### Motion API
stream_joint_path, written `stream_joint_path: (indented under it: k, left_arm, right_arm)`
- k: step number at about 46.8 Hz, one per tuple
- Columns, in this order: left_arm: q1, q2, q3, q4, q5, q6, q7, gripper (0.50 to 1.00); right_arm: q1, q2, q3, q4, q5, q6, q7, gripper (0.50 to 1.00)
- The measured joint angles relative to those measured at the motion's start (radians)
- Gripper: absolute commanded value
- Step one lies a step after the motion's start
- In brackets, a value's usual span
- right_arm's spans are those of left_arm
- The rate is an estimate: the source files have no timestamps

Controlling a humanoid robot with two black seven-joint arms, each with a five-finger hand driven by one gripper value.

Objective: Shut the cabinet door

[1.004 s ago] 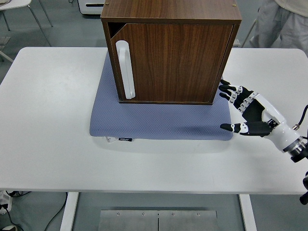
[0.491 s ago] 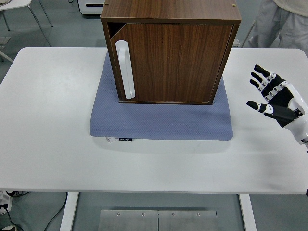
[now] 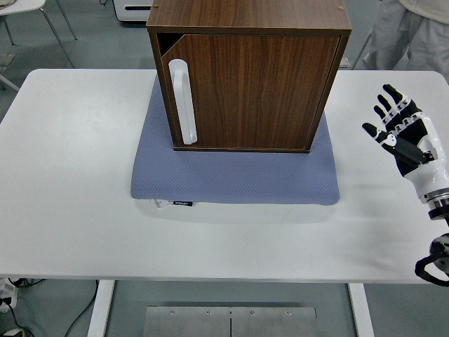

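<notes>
Pulled back toward the right edge and lifted a little compared with half a second ago: right robot hand (image 3: 400, 130), now well apart from the cabinet (image 3: 249, 74), fingers spread wide and pointing up, holding nothing. Left robot hand out of view. Cabinet standing upright on a blue-grey mat (image 3: 235, 175) near the middle of the white surface (image 3: 70, 175), to the left of the right robot hand. Cabinet door (image 3: 256, 91) seemingly almost flush with the front, long axis vertical, white handle (image 3: 182, 102) upright along its left edge; a small dark wedge of opening showing at the upper left corner above the handle, so possibly not fully seated there, though hard to tell. Nothing visible inside the cabinet through that gap. Judged from this: task done or nearly done, with only a light push on the handle side left if any. For such a push, a reach leftward across the whole door front for the right robot hand, handle side being the far one. Part of a person in light clothing at the top right, behind the surface.
</notes>
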Motion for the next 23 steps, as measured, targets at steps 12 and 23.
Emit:
stream_joint_path:
  k: [12,23]
  left_arm:
    - [0.000,0.000,0.000,0.000,0.000,0.000,0.000,1.000]
    - [0.000,0.000,0.000,0.000,0.000,0.000,0.000,1.000]
  right_arm:
    - [0.037,0.009,0.004,-0.052,0.001,0.002,0.000,1.000]
    - [0.063,0.009,0.002,-0.092,0.048,0.007,0.000,1.000]
